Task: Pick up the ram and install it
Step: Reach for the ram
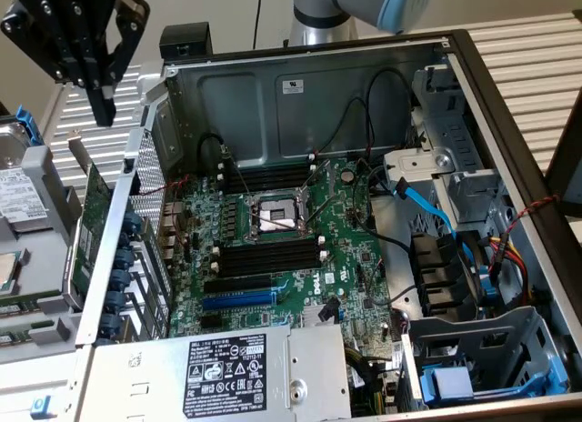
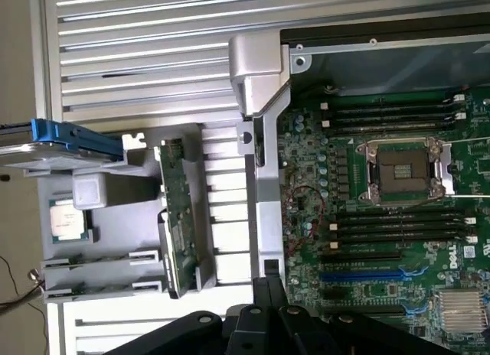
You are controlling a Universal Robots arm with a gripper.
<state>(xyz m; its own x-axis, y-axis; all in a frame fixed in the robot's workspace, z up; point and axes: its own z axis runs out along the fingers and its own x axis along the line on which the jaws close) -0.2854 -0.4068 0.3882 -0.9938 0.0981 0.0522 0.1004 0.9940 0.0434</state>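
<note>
**Fig. Shut gripper over the parts holder; ram not yet picked up**

At the exterior view's left, the ram (image 1: 25,304) appears to stand on edge in the grey holder (image 1: 68,327), its long axis running left to right, outside the case (image 1: 273,104). The gripper (image 1: 102,108) hangs above the holder, fingers pressed together, empty. The wrist view looks down onto the holder. The exterior view takes in the power supply (image 1: 245,372).

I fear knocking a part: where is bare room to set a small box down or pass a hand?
Free: the slatted table bordered by the grey parts holder and the case; also its strip past the case at the exterior view's right. Crowded: the motherboard and the cabled drive cage.
</note>
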